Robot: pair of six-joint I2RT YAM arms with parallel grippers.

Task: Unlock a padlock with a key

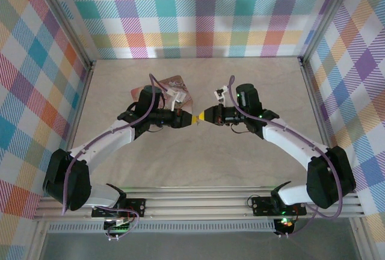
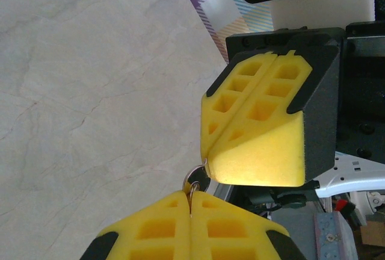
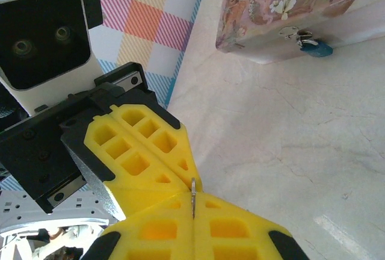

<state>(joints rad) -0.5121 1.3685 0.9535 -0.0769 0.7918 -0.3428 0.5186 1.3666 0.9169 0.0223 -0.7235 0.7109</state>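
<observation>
From above, my left gripper (image 1: 187, 119) and right gripper (image 1: 205, 115) meet tip to tip over the middle of the table (image 1: 198, 164), the pink tin (image 1: 174, 85) just behind my left wrist. In the left wrist view my left jaws are closed on the key (image 2: 195, 183), its round head poking out against the closed right tips. In the right wrist view a thin sliver of key sits in my right jaws' closed seam, and the padlock (image 3: 317, 47) hangs on the tin's front, well apart. I judge this a handover. The right pinch should be firm and square before the left lets go.
</observation>
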